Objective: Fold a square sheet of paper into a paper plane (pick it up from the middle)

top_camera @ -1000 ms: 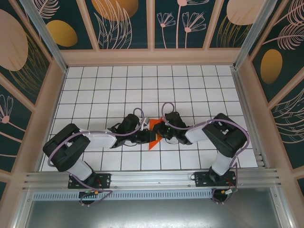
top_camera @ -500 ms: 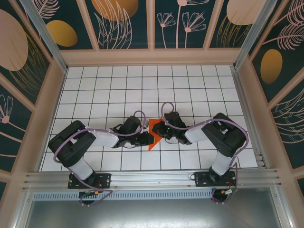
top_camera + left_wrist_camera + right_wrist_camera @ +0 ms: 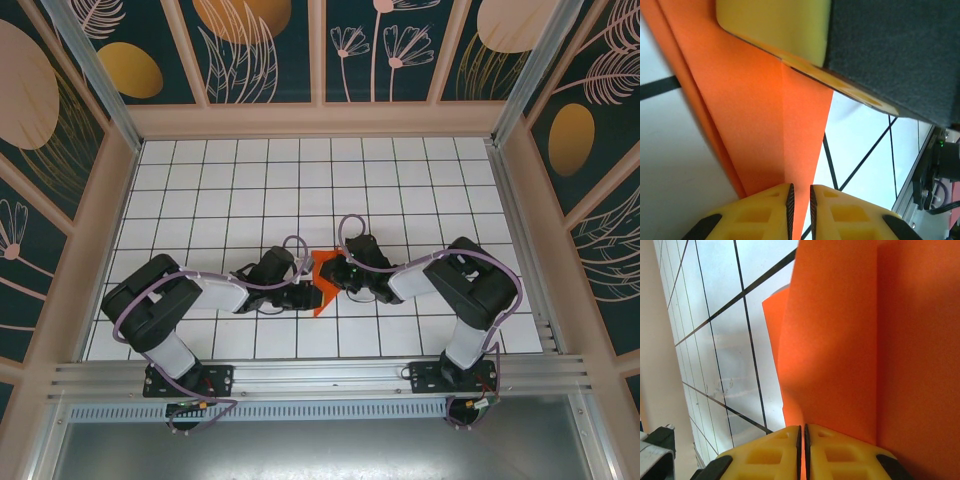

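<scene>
The square sheet of paper [image 3: 322,303] is bright orange and folded into a narrow pointed shape, lying on the white tiles between both arms near the table's middle front. My left gripper [image 3: 312,293] meets it from the left. In the left wrist view the paper [image 3: 755,115] shows a centre crease and its edge runs between the nearly closed pads of my left gripper [image 3: 800,200]. My right gripper [image 3: 333,277] holds the other side. In the right wrist view my right gripper [image 3: 803,440] is shut on a paper [image 3: 840,340] layer.
The white tiled floor [image 3: 300,180] stretches open behind the arms. Patterned walls [image 3: 100,230] close in the left, right and back. A metal rail [image 3: 320,375] runs along the near edge by the arm bases.
My left arm has moved down at the paper and its jaws have narrowed onto the edge. The right arm and the paper have hardly moved.
</scene>
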You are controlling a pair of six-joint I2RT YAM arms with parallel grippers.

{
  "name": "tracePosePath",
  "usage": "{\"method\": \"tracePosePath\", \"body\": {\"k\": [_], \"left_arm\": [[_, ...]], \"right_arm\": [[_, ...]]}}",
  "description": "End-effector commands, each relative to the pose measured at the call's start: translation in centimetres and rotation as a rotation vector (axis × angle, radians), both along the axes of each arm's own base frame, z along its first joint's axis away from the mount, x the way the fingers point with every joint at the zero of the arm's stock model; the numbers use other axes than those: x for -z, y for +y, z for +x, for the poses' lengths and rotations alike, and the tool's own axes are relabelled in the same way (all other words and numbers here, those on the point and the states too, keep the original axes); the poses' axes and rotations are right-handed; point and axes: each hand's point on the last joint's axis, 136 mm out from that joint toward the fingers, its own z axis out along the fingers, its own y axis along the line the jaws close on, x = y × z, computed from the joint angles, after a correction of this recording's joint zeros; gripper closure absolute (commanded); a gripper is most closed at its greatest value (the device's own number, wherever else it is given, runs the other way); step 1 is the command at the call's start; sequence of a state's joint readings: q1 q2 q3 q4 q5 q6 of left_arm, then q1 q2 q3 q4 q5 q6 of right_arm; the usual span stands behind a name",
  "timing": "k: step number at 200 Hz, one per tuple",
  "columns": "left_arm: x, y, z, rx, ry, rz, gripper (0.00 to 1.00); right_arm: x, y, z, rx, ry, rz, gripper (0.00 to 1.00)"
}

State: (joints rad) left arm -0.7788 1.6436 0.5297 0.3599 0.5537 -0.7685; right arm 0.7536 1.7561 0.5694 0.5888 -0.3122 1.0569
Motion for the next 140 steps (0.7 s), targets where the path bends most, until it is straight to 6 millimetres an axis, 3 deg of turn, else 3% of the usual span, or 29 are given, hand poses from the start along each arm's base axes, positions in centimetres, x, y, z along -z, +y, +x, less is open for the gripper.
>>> {"method": "tracePosePath", "body": {"k": [1,26,64,84,104,140], "left_arm": [[1.7,1.9,-4.3,0.096,0.138,0.06,0.81],[-0.5,1.6,-3.7,0.076,0.083,0.013,0.83],[-5.6,1.9,0.6,-0.142,-0.085,-0.028,0.81],[-7.9,1.1,1.9,-0.196,-0.111,-0.106,0.79],[-8.3,0.1,2.8,-0.223,-0.097,-0.139,0.78],[-6.9,-1.5,3.4,-0.211,-0.038,-0.156,0.78]], "right_arm": [[7.5,-4.8,-3.6,0.041,0.186,-0.268,0.86],[7.3,-4.7,-3.5,0.035,0.17,-0.264,0.86],[6.8,-4.6,-3.5,0.037,0.157,-0.236,0.86],[6.7,-4.3,-3.6,0.045,0.161,-0.22,0.86],[6.7,-4.2,-3.6,0.052,0.161,-0.218,0.87],[6.7,-4.1,-3.7,0.063,0.172,-0.205,0.86]]}}
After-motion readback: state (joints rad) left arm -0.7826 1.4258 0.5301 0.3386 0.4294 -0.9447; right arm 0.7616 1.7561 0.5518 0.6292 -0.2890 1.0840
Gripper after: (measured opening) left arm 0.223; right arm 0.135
